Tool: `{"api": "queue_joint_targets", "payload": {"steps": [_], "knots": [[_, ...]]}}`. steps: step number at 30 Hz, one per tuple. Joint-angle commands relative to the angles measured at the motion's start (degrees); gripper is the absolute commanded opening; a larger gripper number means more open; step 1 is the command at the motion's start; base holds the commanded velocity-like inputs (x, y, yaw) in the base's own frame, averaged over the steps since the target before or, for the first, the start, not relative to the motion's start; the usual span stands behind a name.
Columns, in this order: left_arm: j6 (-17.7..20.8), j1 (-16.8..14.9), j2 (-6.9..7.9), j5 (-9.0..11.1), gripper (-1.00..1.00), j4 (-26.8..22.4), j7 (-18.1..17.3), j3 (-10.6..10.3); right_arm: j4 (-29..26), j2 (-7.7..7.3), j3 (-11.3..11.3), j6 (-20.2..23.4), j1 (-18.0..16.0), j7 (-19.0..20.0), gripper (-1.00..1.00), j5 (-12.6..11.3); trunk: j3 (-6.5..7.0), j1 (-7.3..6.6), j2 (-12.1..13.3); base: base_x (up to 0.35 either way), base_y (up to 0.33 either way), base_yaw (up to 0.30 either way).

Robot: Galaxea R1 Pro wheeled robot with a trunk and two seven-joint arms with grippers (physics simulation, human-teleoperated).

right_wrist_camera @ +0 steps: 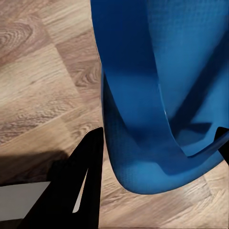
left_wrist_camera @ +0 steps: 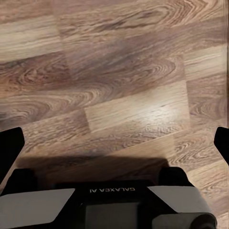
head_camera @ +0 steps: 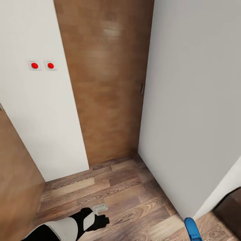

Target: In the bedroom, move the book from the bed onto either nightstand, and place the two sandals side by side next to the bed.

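1. Sandal [right_wrist_camera: 157, 95] first: your right gripper [right_wrist_camera: 160, 143] has it. In the right wrist view the bright blue sole sits between the two black fingers [right_wrist_camera: 86, 181], one finger tight against its edge, the other just showing at the far side. Jaws are closed on the sole, with the thong strap running across it.
2. Same sandal shows in the head view [head_camera: 192, 229] as a blue tip low on your right, above the wood-plank floor [head_camera: 127, 197], near the foot of the white wall [head_camera: 194, 100].
3. Your left gripper [left_wrist_camera: 114, 140] has nothing in it. In the left wrist view both dark fingertips [left_wrist_camera: 9, 148] sit at opposite edges of the picture, spread wide, with only floor planks between them.
4. Left arm [head_camera: 67, 227] shows low in the head view, white and black, with its gripper [head_camera: 100, 216] hanging over the floor.
5. Ahead of you, the head view shows a brown wood panel [head_camera: 103, 73] between two white walls; whether it is a door, you cannot tell.
6. Two red-buttoned switches [head_camera: 42, 65] sit side by side on the left white wall [head_camera: 36, 117].
7. A small grey fitting [head_camera: 142, 88] sits on the brown panel's right edge, too small to identify.
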Motion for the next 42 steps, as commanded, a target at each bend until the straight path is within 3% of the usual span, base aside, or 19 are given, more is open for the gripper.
{"api": "queue_joint_targets", "payload": {"steps": [1,42], "knots": [[0.1,-0.1,-0.05,0.6,1.0,0.1,0.0,-0.4,0.1,0.0,0.4,-0.1,0.0,0.4,-1.0,-0.7,0.13,-0.23,0.4,0.0,0.0,-0.3],[0.1,-0.1,-0.11,0.6,1.0,0.1,0.1,-0.4,0.1,0.0,0.4,0.0,0.0,0.4,-1.0,-0.7,9.69,-9.23,16.8,0.0,0.0,-0.29]]}}
